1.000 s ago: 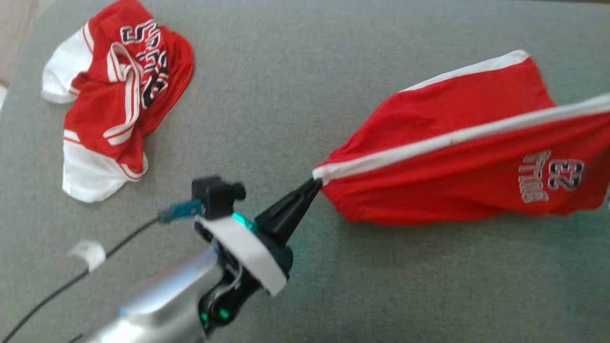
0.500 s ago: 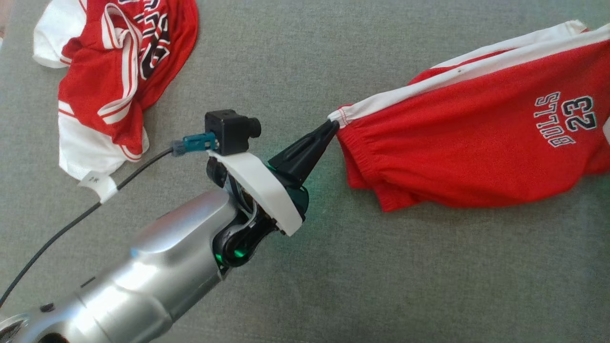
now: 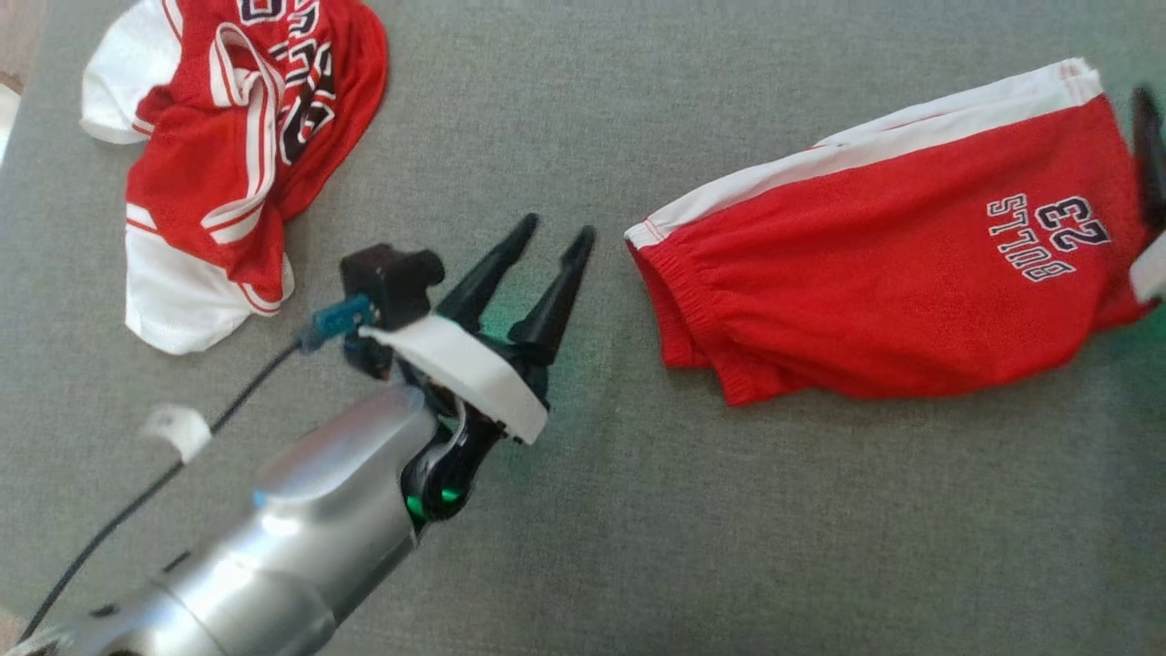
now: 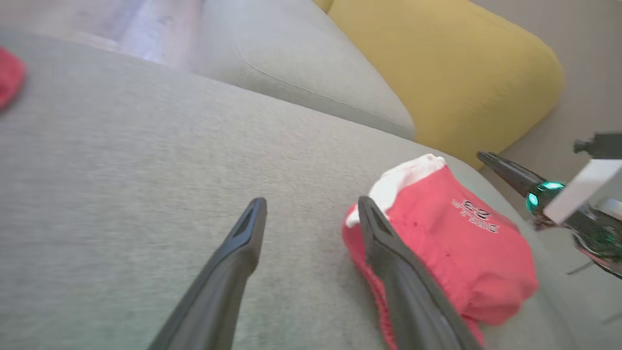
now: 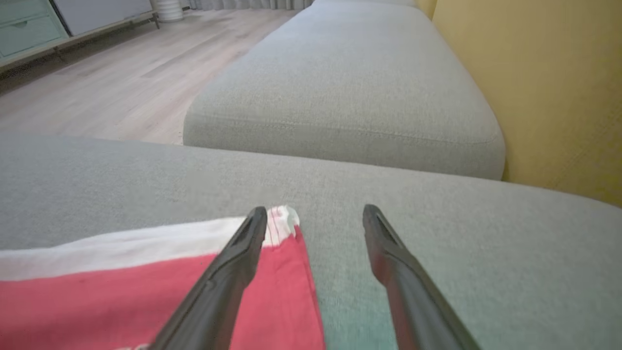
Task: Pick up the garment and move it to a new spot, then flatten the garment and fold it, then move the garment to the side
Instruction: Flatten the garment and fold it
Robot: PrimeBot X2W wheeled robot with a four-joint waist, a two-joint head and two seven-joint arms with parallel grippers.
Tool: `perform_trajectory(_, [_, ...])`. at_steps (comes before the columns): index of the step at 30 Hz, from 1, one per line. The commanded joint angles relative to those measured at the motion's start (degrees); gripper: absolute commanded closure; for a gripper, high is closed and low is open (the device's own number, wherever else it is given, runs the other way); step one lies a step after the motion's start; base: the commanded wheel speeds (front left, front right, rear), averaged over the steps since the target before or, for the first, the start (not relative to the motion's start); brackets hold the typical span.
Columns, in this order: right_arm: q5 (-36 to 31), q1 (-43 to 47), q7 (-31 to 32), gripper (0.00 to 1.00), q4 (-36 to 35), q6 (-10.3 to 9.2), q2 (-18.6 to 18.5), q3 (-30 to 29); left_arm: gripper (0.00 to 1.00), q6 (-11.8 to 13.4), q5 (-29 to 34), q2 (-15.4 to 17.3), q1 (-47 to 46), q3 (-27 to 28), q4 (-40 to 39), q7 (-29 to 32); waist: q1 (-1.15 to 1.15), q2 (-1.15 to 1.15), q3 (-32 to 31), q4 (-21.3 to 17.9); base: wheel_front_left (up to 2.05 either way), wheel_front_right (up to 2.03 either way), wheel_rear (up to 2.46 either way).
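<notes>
The garment, red shorts with a white side stripe and "BULLS 23" print, lies spread on the grey couch cushion. My left gripper stands open just left of the waistband corner, apart from the cloth. In the left wrist view the left gripper has nothing between its fingers and the shorts lie to the right of them. My right gripper is open over the white-striped far corner of the shorts. One of its dark fingers shows at the head view's right edge.
A crumpled red and white jersey lies at the cushion's far left. A yellow back cushion and a second grey seat cushion adjoin this one. Wooden floor lies beyond. The left wrist camera's cable trails off.
Both grippers held the shorts stretched between them; now both have opened and let go. The shorts have settled flat on the cushion. The left gripper has drawn back slightly to the left.
</notes>
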Motion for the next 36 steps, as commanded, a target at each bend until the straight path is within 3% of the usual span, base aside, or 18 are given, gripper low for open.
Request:
perform_trajectory(1, [0.83,2.31,0.44,0.00,-0.38,0.18,-0.81,1.38,0.00,2.43,3.55,1.09,0.18,3.32,-0.55,-1.32,0.01,0.00,-0.90,-0.10,0.00,0.00,0.00])
perform_trajectory(5, [2.33,3.55,2.51,0.00,3.27,0.18,-0.78,1.65,0.00,10.43,17.44,-0.36,6.04,13.71,-5.54,-1.62,0.01,0.00,-2.10,1.24,0.00,0.00,0.00])
perform_trajectory(8, [3.18,3.90,5.03,0.00,6.73,0.18,-0.22,1.16,0.00,15.10,25.95,-2.81,14.47,21.92,-10.74,-1.63,0.01,0.00,-3.18,2.51,0.00,0.00,0.00])
perform_trajectory(11, [3.59,3.82,7.52,0.00,10.42,0.18,0.29,0.81,0.00,17.97,34.94,-5.02,21.69,27.92,-15.37,-1.64,0.01,0.00,-4.30,3.83,0.00,0.00,0.00])
perform_trajectory(14, [5.73,4.02,10.95,0.00,13.99,0.18,1.50,0.16,0.00,19.31,42.43,-6.93,27.57,31.88,-18.61,-1.64,0.01,0.00,-5.60,5.15,0.00,0.00,0.00])
perform_trajectory(15, [6.36,4.18,12.12,0.19,14.91,0.18,1.80,0.19,0.00,19.44,44.56,-7.36,29.22,32.73,-19.33,-1.64,0.01,0.00,-6.04,5.52,0.00,0.00,0.00])
perform_trajectory(16, [6.84,4.41,13.00,0.65,15.42,0.18,2.01,0.49,0.00,19.39,46.00,-7.89,30.85,33.54,-19.85,-1.65,0.01,0.00,-6.48,5.84,0.00,0.00,0.00])
perform_trajectory(17, [7.49,4.71,13.48,1.00,15.73,0.18,2.15,0.63,0.00,19.24,47.53,-8.18,32.20,34.12,-20.20,-1.65,0.01,0.00,-6.98,6.14,0.00,0.00,0.00])
perform_trajectory(24, [8.18,6.39,6.27,1.00,16.40,0.18,1.06,0.54,0.00,18.42,54.65,-8.80,38.51,37.21,-20.50,-1.65,0.01,0.00,-10.99,5.02,0.00,0.00,0.00])
perform_trajectory(36, [6.42,8.93,-0.43,1.00,19.41,0.18,-4.69,0.41,0.00,15.00,56.56,-9.51,42.82,40.99,-18.95,-1.65,0.01,0.00,-14.46,-2.15,0.00,0.00,0.00])
